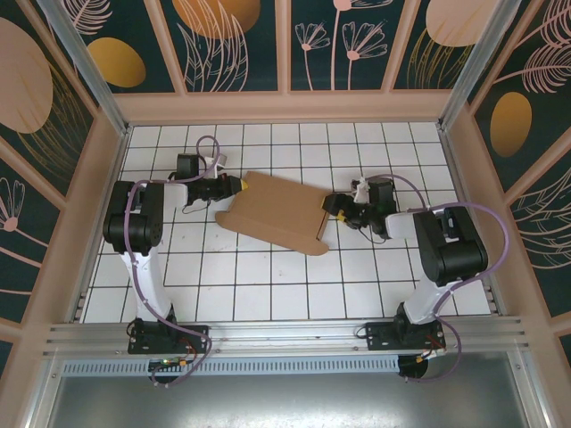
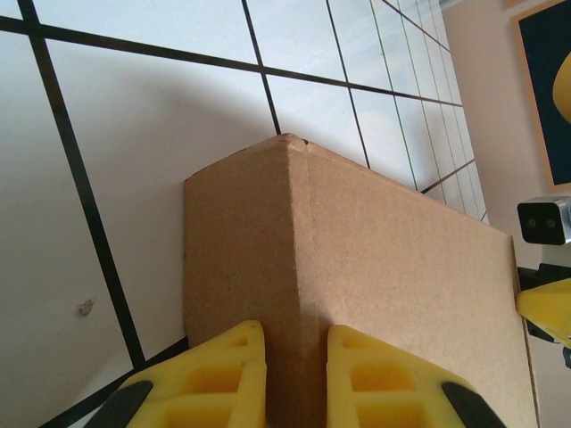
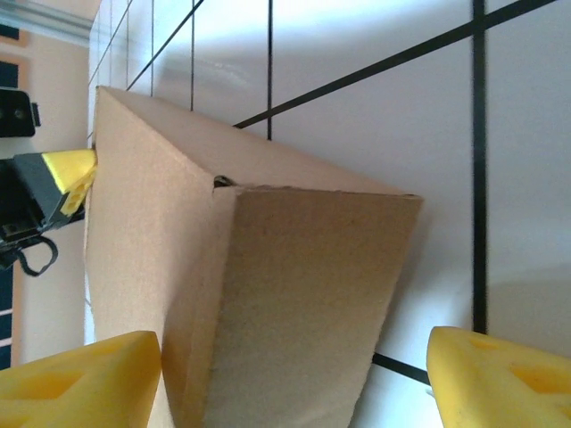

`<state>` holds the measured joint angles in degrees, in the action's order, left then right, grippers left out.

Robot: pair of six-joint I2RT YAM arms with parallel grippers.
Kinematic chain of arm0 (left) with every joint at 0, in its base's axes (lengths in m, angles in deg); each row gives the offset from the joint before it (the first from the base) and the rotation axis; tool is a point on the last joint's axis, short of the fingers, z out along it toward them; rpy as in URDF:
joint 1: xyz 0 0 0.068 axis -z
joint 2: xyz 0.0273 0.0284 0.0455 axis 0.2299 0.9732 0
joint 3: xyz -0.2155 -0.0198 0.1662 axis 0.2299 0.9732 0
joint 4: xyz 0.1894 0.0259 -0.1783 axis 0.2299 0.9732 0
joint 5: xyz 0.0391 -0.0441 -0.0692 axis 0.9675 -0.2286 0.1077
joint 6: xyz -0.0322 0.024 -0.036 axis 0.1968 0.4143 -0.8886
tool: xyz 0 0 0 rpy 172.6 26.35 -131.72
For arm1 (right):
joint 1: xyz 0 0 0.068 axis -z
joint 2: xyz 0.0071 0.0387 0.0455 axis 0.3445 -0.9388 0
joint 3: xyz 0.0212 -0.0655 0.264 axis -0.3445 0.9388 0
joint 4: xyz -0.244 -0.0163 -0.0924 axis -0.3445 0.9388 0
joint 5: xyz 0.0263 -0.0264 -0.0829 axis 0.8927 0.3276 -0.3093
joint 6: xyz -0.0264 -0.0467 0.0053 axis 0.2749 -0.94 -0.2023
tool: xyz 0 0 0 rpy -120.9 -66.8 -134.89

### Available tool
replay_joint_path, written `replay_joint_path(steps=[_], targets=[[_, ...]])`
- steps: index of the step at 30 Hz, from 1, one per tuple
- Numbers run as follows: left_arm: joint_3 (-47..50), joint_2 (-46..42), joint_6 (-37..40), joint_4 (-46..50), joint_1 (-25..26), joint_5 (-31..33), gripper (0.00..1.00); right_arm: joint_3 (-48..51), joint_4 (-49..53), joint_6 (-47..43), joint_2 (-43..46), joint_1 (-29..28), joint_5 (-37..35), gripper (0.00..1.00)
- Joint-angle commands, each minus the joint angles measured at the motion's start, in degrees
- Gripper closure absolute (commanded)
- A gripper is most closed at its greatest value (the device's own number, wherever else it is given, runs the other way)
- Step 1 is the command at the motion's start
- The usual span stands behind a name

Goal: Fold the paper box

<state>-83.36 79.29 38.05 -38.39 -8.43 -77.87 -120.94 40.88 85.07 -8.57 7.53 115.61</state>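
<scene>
We note the paper box (image 1: 277, 212) mid-frame on the worktop (image 1: 268, 285), its long axis running left to right between the arms. The left fingers (image 2: 227, 366) pinch its folded left edge. The right fingers (image 3: 89, 374) stand wide apart, astride the right end.

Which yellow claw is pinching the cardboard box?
The left gripper: its fingers squeeze a wall of the paper box. The right gripper gapes wide open.

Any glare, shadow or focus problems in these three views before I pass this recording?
Top external: even light, sharp, only a soft shadow under the paper box. Left wrist: cardboard crisp, the yellow fingers of the left hand slightly soft, grey shadow on the tiles beside the box. Right wrist: white tiles near washed out, box face shaded.
</scene>
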Motion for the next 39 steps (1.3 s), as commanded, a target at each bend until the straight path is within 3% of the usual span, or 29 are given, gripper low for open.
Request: replay_joint_path(steps=[1, 7, 14, 17, 21, 24, 25, 28, 33, 36, 39], targets=[[2.1, 4.5, 0.3, 8.5, -1.0, 5.7, 1.00, -0.5, 3.1, -1.2, 0.6, 0.3, -1.6, 0.22], [1.9, 5.3, -0.1, 8.1, -1.0, 5.0, 1.00, -1.9, -2.6, 2.1, -3.5, -2.9, 6.6, 0.20], [2.1, 5.1, -1.0, 7.1, -1.0, 4.0, 1.00, -0.8, -24.4, 18.0, -7.0, -5.3, 13.4, 0.23], [2.3, 3.8, -1.3, 7.0, -0.9, 4.7, 0.99, -1.1, -22.3, 16.7, -6.5, -5.3, 10.0, 0.30], [2.7, 0.5, -4.2, 5.8, -1.0, 6.9, 0.85, 0.3, -18.4, 14.4, -4.0, -5.4, 3.9, 0.41], [2.4, -3.7, -6.4, 8.8, -1.0, 16.5, 0.84, 3.2, -19.5, 14.8, -1.8, -5.3, -0.1, 0.47], [2.0, -5.7, -6.7, 10.9, -1.0, 20.9, 0.79, 4.2, -19.7, 14.9, -1.1, -5.4, -1.5, 0.48], [3.4, -13.1, -8.5, 13.4, -1.0, 29.9, 0.75, 8.2, -21.6, 15.7, 1.6, -5.9, -6.8, 0.49], [7.5, -26.5, -12.6, 13.6, -0.9, 33.3, 0.70, 15.2, -29.1, 20.9, 4.0, -9.3, -15.9, 0.49], [11.0, -33.5, -20.1, 17.7, -0.2, 39.9, 0.63, 18.4, -34.1, 24.3, 5.0, -12.3, -21.4, 0.50], [14.2, -38.9, -27.8, 20.1, 2.5, 37.6, 0.55, 19.1, -34.9, 24.9, 5.9, -16.3, -27.2, 0.50]])
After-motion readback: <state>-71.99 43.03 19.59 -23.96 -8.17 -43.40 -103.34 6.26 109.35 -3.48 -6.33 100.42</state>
